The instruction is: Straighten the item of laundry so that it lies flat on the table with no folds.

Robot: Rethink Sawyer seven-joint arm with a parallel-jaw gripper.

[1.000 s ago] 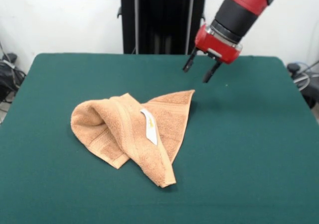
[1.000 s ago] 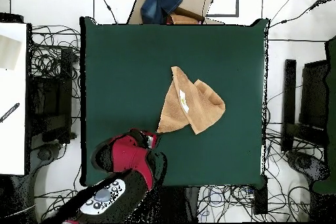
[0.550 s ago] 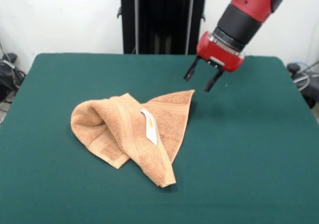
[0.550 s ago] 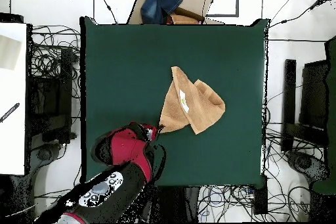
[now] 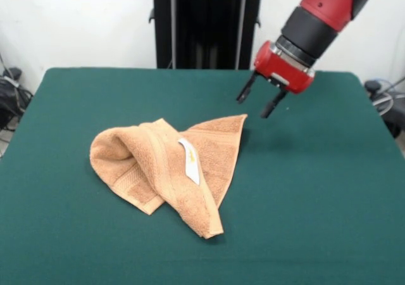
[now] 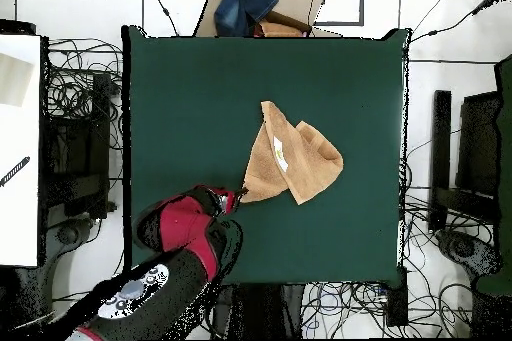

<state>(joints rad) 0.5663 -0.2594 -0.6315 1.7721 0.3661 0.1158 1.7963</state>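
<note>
A dark green bench (image 5: 316,190) stands before a white wall, with cables on the floor around it. A tan towel (image 5: 166,171) lies crumpled near the middle of the bench, below the tool and to its left in the front view. It is folded over itself into a rough triangle, so its white label (image 5: 189,161) faces up. One corner points up toward the tool; a narrower folded end points toward the camera. Its long axis runs across from the upper corner to the rounded fold at the left. The red tool (image 5: 258,105) hangs just above and beside that upper corner, not touching it. Its two dark fingers are spread apart and hold nothing. It seems placed there to take that corner and pull the fold open.
</note>
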